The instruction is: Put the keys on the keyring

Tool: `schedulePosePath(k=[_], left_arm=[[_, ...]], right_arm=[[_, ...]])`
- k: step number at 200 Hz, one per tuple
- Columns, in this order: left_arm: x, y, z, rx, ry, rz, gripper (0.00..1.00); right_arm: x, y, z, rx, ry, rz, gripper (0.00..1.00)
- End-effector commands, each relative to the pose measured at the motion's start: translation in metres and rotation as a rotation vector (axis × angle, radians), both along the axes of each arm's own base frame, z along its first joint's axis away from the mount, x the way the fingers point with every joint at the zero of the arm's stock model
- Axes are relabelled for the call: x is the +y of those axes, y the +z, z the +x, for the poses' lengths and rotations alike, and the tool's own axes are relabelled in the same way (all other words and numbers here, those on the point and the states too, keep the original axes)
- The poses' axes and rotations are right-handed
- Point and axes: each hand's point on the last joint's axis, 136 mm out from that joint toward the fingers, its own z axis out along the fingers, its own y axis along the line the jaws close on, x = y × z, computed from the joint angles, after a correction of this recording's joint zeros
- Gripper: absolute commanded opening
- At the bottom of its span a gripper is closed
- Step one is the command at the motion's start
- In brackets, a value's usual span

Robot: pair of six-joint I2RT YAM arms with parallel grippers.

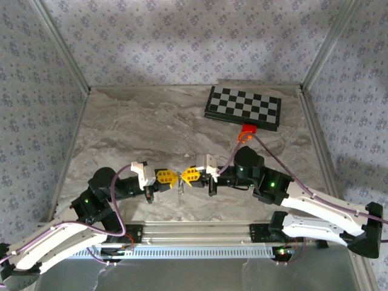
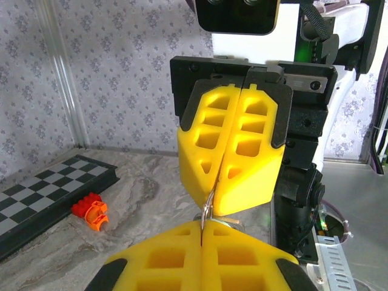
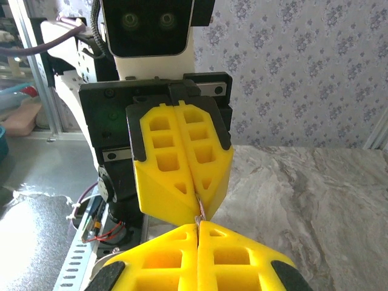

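Pale metal, thin as wire, the keyring stands edge-on between the left gripper and the right gripper. Both are fully closed and meet tip to tip above the tabletop, near its front edge, each seeming to pinch the ring. It looks light, stiff and slippery, likely to twist, so a hold across its flat near the pad tips suits best.
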Motion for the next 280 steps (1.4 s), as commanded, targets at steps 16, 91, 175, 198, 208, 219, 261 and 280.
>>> schedulePosePath(k=[16, 91, 175, 198, 208, 219, 261, 280], left_arm=[[0.001, 0.031, -0.003, -0.068, -0.01, -0.071, 0.0], [-0.003, 0.031, -0.002, -0.069, -0.017, -0.056, 0.0], [-0.005, 0.03, -0.003, -0.064, -0.027, -0.042, 0.0], [-0.006, 0.028, -0.002, -0.062, -0.028, -0.034, 0.0], [-0.006, 0.027, -0.002, -0.058, -0.027, -0.028, 0.0], [-0.007, 0.025, -0.002, -0.055, -0.028, -0.021, 0.0], [-0.007, 0.022, -0.001, -0.045, -0.027, 0.002, 0.0], [-0.008, 0.021, 0.0, -0.036, -0.028, 0.01, 0.0]], right_arm=[[0.0, 0.011, -0.01, 0.018, 0.061, 0.051, 0.0], [-0.002, 0.013, -0.012, 0.014, 0.078, 0.061, 0.0], [-0.001, 0.007, -0.015, -0.032, 0.089, 0.019, 0.0], [-0.002, 0.006, -0.015, -0.042, 0.086, 0.012, 0.0], [-0.003, 0.005, -0.015, -0.047, 0.084, 0.007, 0.0], [-0.002, 0.003, -0.016, -0.054, 0.085, -0.001, 0.0], [-0.002, 0.0, -0.018, -0.076, 0.094, -0.029, 0.0], [-0.003, -0.001, -0.018, -0.085, 0.091, -0.04, 0.0]])
